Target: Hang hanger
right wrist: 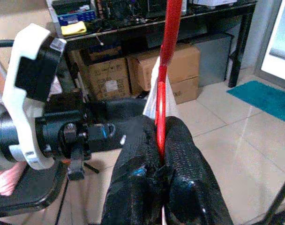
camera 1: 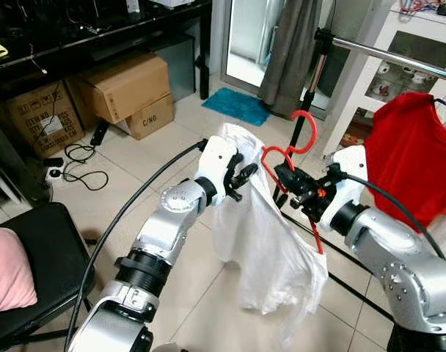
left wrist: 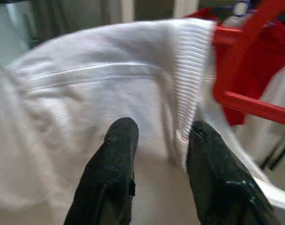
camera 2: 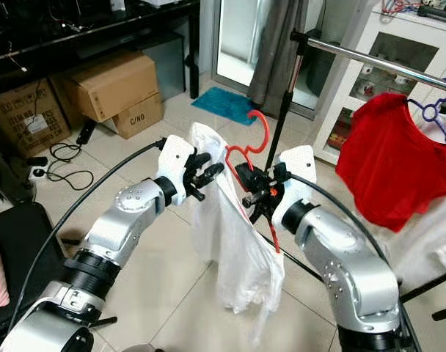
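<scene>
The red hanger (camera 1: 293, 158) is held up in front of the robot, below and short of the near end of the metal clothes rail (camera 1: 388, 55), its hook not on the rail. A white shirt (camera 1: 263, 242) hangs on it and covers most of its frame, so only the hook, one shoulder and a stretch of the lower arm show. The right gripper (right wrist: 160, 150) is closed tight on the hanger's red bar, the two black fingers (right wrist: 184, 150) pressed on either side of it. The left gripper (left wrist: 156, 136) sits at the far side of the shirt from the right one, at its upper edge; its fingers (left wrist: 119, 140) stand a narrow gap apart with the ribbed collar running between them, and whether they actually pinch the cloth cannot be told.

Further along the rail hangs a red shirt (camera 1: 410, 158) on a purple hanger (camera 2: 436, 106), of which only the hook and a bit of the shoulder show; the shirt is cut off at the picture's edge. Behind the rail stands a white cabinet (camera 1: 370, 81) holding small things too blurred to name. Well away from the rail, under a dark desk (camera 1: 98, 40), sit cardboard boxes (camera 1: 124, 88). One small box (camera 1: 151, 117) reads "C/NO."; the label on another box (camera 1: 39, 117) is too small to read. A black chair (camera 1: 32, 271) with a pink cushion (camera 1: 6, 268) is cut off at the corner nearest the robot's left arm.
</scene>
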Tool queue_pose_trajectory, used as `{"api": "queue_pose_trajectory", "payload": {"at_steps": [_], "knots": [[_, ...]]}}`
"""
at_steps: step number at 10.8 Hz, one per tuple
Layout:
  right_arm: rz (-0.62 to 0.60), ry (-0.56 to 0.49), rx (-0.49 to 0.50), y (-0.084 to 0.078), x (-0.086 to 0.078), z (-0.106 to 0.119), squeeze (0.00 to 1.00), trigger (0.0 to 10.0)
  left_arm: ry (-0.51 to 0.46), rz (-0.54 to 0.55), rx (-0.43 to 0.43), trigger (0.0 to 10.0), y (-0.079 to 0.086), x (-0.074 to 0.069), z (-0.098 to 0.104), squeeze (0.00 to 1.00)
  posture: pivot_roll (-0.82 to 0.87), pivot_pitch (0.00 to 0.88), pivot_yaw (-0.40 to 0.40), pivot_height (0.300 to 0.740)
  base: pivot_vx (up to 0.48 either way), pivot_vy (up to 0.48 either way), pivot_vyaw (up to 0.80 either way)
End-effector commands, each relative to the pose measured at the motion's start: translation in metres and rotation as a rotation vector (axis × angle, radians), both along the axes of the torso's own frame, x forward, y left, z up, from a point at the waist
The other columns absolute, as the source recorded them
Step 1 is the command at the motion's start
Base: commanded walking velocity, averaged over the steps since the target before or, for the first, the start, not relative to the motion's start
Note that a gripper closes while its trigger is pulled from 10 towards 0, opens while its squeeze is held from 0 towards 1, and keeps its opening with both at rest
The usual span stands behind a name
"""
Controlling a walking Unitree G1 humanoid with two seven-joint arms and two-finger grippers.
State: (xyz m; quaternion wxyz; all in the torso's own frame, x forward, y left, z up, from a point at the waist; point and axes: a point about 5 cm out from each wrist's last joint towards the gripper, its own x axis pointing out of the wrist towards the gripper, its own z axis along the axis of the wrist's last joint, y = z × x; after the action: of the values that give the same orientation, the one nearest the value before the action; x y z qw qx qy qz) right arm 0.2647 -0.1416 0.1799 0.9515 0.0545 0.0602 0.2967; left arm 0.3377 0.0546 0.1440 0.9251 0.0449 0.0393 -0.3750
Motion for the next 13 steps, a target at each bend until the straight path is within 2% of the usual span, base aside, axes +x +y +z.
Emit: {"api": "queue_pose_trajectory", "payload": {"at_steps": [1,3,4,8,9,10,11,12,13], "knots": [[-0.008,-0.016,0.012,-0.006,0.001,0.006,0.00,10.0,-0.015,-0.068,-0.011,0.0,-0.009,-0.005,0.004,0.00,0.02,0.000,-0.043,0.740,0.000,0.000,0.00],[-0.007,-0.013,0.019,-0.007,0.000,0.006,0.00,10.0,-0.011,-0.009,0.007,0.0,-0.006,-0.001,0.002,0.00,0.02,0.000,-0.041,0.740,0.000,0.000,0.00],[0.001,-0.013,0.022,-0.006,0.000,0.007,0.00,10.0,-0.010,0.051,0.015,0.0,0.000,0.006,0.002,0.00,0.02,0.000,-0.040,0.740,0.000,0.000,0.00],[-0.012,-0.013,-0.002,-0.009,0.002,0.006,0.00,10.0,-0.040,0.053,-0.028,0.0,0.006,0.006,0.013,0.00,0.03,0.000,-0.028,0.740,0.000,0.000,0.00],[-0.013,-0.005,-0.048,-0.011,0.001,0.002,0.00,10.0,-0.056,0.067,-0.036,0.0,0.009,0.007,0.018,0.00,0.03,0.000,-0.026,0.740,0.000,0.000,0.00],[-0.003,0.004,-0.119,-0.014,-0.001,-0.004,0.00,10.0,-0.091,0.090,-0.071,0.0,0.014,0.010,0.032,0.00,0.03,0.000,-0.026,0.740,0.000,0.000,0.00],[-0.001,0.012,-0.138,-0.015,-0.002,-0.007,0.00,10.0,-0.110,0.105,-0.094,0.0,0.017,0.013,0.042,0.00,0.03,0.000,-0.021,0.740,0.000,0.000,0.00],[0.003,0.026,-0.178,-0.019,-0.004,-0.012,0.00,10.0,-0.149,0.130,-0.125,0.0,0.027,0.020,0.064,0.00,0.04,0.000,-0.016,0.740,0.000,0.000,0.00],[0.026,0.043,-0.232,-0.022,-0.007,-0.018,0.00,10.0,-0.166,0.106,-0.164,0.0,0.034,0.024,0.084,0.00,0.03,0.000,-0.009,0.740,0.000,0.000,0.00]]}}
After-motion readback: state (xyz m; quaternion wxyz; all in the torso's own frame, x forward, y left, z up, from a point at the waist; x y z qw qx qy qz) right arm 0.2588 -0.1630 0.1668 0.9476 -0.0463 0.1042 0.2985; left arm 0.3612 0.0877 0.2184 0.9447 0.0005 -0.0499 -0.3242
